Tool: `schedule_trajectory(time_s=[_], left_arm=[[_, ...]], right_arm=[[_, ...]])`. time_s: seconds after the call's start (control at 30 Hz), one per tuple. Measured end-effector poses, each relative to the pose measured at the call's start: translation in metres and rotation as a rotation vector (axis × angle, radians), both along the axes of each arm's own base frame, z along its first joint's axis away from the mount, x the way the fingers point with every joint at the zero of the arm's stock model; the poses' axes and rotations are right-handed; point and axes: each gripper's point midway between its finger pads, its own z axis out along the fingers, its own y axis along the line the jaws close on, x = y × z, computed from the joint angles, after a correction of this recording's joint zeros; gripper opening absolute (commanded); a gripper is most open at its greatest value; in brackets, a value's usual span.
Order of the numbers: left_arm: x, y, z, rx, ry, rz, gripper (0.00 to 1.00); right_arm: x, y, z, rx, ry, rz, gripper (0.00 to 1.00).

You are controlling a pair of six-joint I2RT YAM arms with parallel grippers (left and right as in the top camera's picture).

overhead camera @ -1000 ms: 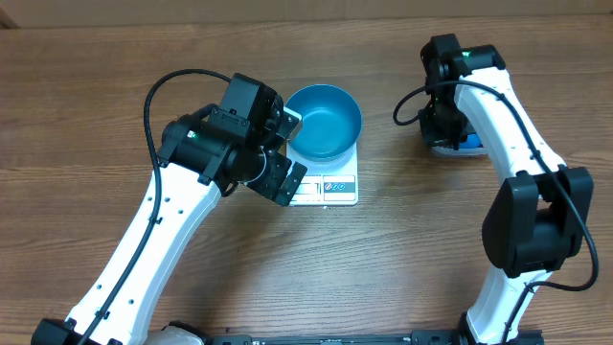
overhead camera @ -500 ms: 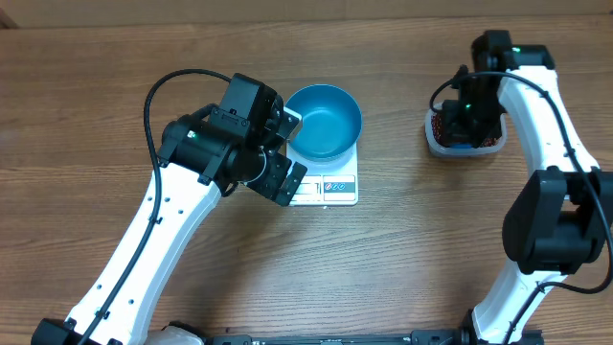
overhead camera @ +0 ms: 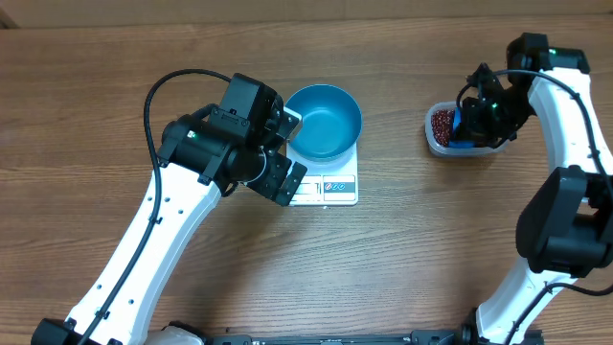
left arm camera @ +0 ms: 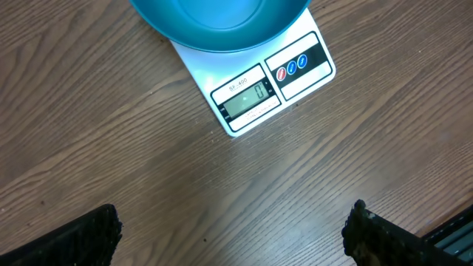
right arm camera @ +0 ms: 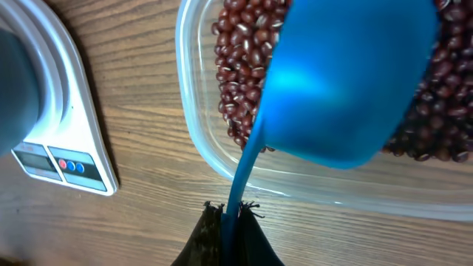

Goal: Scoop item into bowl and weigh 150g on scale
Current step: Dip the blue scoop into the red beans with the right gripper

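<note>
The blue bowl [overhead camera: 324,122] [left arm camera: 222,22] stands empty on the white scale [overhead camera: 335,187] [left arm camera: 255,100], whose display shows 0. My left gripper [overhead camera: 285,151] [left arm camera: 233,233] hangs open just left of the scale, nothing between its fingers [left arm camera: 81,240]. My right gripper [overhead camera: 482,115] [right arm camera: 233,222] is shut on the thin handle of a blue scoop [right arm camera: 347,81] [overhead camera: 462,132]. The scoop's cup is turned underside up over the red-brown beans [right arm camera: 240,66] [overhead camera: 442,123] in a clear tub [right arm camera: 194,133] [overhead camera: 438,146]. What the cup holds is hidden.
The tub sits on the wooden table about a hand's width right of the scale [right arm camera: 66,133]. The left arm reaches over the table left of the bowl. The right arm comes in from the right edge.
The right gripper has turned but is still over the tub, and the tub and beans show in the overhead view. The left arm has not moved.
</note>
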Motion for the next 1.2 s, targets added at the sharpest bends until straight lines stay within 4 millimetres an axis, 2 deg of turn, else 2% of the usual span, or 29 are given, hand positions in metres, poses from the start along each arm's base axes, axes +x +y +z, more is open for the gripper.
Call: schedule_trajectory(time_s=[0.37,1.03,1.2], left_arm=[[0.000,0.000,0.000,0.000,0.000,0.000,1.00],[0.000,0.000,0.000,0.000,0.000,0.000,1.00],[0.000,0.000,0.000,0.000,0.000,0.000,1.00]], right_arm=[[-0.006,-0.018,0.004,0.056,-0.026,0.040,0.04],[-0.012,-0.012,-0.001,0.123,-0.030,0.075,0.04],[-0.012,-0.017,0.001,0.165,-0.045,0.050,0.04]])
